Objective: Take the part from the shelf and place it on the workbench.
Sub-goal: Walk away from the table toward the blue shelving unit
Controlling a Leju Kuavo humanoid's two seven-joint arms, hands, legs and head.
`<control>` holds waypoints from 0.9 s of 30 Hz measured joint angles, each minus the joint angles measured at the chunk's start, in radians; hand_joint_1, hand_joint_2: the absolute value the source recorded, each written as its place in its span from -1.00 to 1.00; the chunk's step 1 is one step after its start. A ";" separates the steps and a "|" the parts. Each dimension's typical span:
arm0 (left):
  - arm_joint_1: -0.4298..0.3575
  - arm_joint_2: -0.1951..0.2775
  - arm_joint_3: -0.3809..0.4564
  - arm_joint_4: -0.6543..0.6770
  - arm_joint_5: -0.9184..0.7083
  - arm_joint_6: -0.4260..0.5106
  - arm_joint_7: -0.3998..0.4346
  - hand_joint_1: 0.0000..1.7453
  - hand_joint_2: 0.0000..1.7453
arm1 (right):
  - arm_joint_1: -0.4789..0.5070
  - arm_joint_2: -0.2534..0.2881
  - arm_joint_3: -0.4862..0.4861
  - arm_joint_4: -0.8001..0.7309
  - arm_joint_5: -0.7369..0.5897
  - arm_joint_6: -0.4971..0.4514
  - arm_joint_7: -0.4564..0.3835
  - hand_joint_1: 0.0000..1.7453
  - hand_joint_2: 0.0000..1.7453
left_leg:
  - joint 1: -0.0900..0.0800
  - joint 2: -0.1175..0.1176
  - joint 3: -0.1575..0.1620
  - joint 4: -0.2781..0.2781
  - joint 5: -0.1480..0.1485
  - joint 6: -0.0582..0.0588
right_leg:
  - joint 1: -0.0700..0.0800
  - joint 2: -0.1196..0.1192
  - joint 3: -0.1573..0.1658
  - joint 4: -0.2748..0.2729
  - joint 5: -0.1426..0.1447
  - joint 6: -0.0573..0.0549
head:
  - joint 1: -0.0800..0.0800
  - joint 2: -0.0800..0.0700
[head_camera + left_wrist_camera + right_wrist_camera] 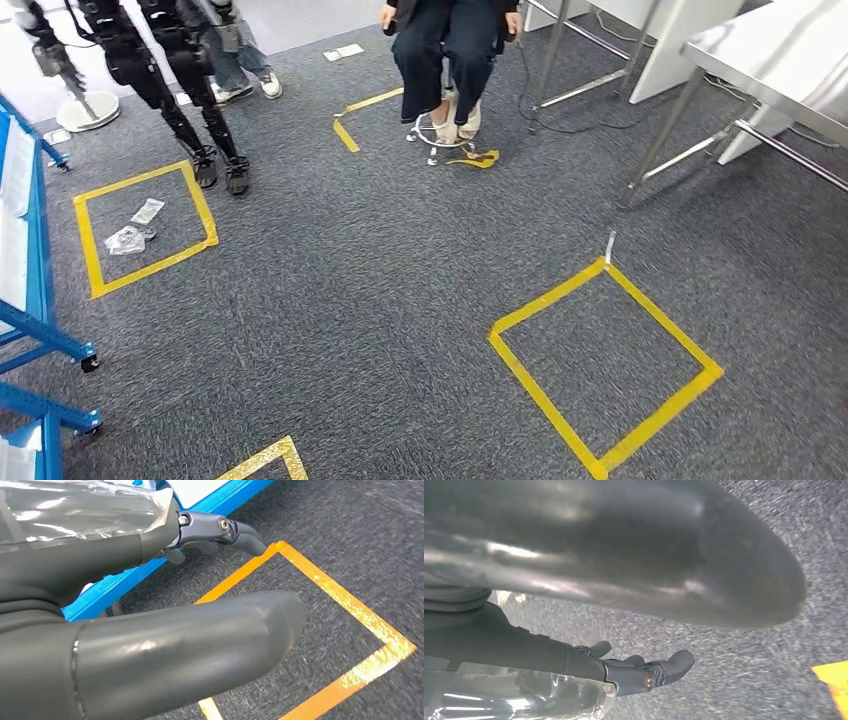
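2 bags point(133, 228) lie in a taped square point(146, 228) near the blue shelf point(30, 300). Left robot hand point(150, 605) and right robot hand point(614, 630) are both open and empty. A seated person point(450, 50) is beside the steel surface point(770, 60).

the left hand point(150, 630) reaches in, its thick grey thumb low and a darker finger point(240, 532) stretched out above. a clear plastic wrap point(80, 510), crinkled and glossy, covers part of the hand. behind it runs a blue shelf frame point(125, 587). below, grey carpet point(350, 540) carries orange-yellow tape lines point(345, 595) meeting at corners.
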 joint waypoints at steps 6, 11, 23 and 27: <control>-0.001 0.001 0.000 0.000 0.000 0.004 0.002 -1.00 -1.00 | -0.008 0.002 0.000 0.001 0.004 -0.002 0.005 -1.00 -1.00 | -0.005 -0.053 0.000 -0.030 0.020 0.044 | -0.002 0.034 -0.019 0.066 -0.047 0.021 | 0.010 0.000; 0.000 0.001 0.001 0.000 -0.002 0.011 0.006 -1.00 -1.00 | -0.002 0.002 0.000 0.003 -0.003 -0.006 0.004 -1.00 -1.00 | -0.008 -0.113 -0.011 -0.031 0.030 0.055 | -0.007 0.105 -0.135 0.286 -0.112 0.028 | 0.012 0.000; 0.001 0.000 0.000 0.000 -0.001 0.015 0.016 -1.00 -1.00 | -0.008 0.005 0.000 0.005 -0.007 -0.013 -0.005 -1.00 -1.00 | -0.011 -0.132 -0.012 -0.032 0.038 0.046 | -0.003 0.124 -0.033 0.007 0.017 0.024 | 0.010 0.000; 0.001 0.000 0.001 0.000 0.000 0.015 0.019 -1.00 -1.00 | -0.009 0.005 0.000 0.005 -0.006 -0.013 -0.005 -1.00 -1.00 | -0.010 -0.132 -0.012 -0.035 0.039 0.037 | -0.001 0.124 -0.034 0.008 0.017 0.023 | 0.010 0.000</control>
